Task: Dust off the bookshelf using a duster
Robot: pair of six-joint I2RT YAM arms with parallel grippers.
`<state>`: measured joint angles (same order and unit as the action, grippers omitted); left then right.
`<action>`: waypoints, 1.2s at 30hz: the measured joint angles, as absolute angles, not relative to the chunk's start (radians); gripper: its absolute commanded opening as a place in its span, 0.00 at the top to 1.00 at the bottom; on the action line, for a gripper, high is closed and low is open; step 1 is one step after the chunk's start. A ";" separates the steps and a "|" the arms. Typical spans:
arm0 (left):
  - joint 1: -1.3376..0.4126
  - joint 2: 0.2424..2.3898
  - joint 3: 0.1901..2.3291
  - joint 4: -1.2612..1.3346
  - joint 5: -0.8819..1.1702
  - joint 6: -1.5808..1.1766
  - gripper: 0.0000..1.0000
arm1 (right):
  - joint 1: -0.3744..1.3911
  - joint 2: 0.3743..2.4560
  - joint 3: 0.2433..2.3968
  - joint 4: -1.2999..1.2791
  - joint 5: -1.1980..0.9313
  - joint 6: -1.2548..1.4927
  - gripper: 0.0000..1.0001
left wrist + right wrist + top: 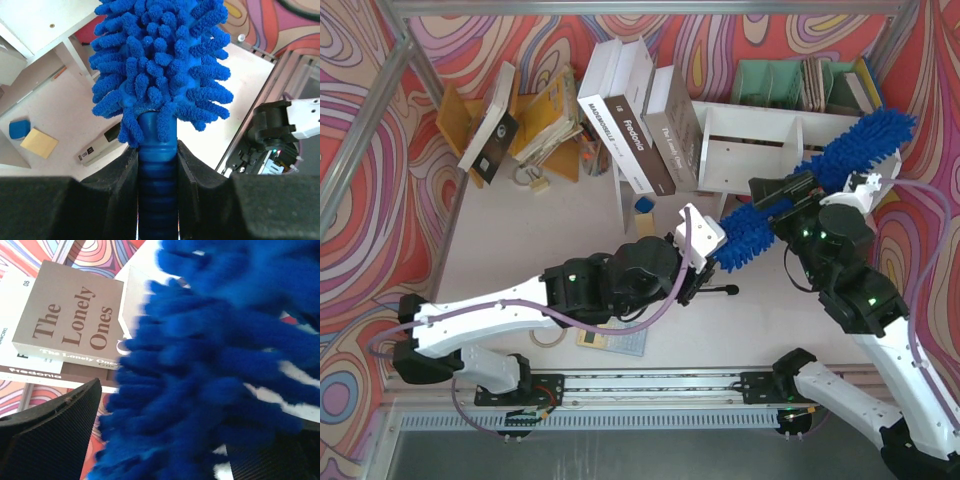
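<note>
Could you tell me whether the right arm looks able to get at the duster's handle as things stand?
Probably not: the left claw is shut on the handle, and the right claw straddles the fluff of the duster instead.

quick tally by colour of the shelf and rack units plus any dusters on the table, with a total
white bookshelf: 1
green file organiser: 1
yellow wooden book rack: 1
blue duster: 1
total: 4
</note>
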<state>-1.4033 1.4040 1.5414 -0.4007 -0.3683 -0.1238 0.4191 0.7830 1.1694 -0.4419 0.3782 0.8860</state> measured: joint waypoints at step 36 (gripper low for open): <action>-1.406 1.100 1.362 -0.263 -0.624 -0.053 0.02 | 0.419 0.597 0.968 -0.707 0.554 1.526 0.88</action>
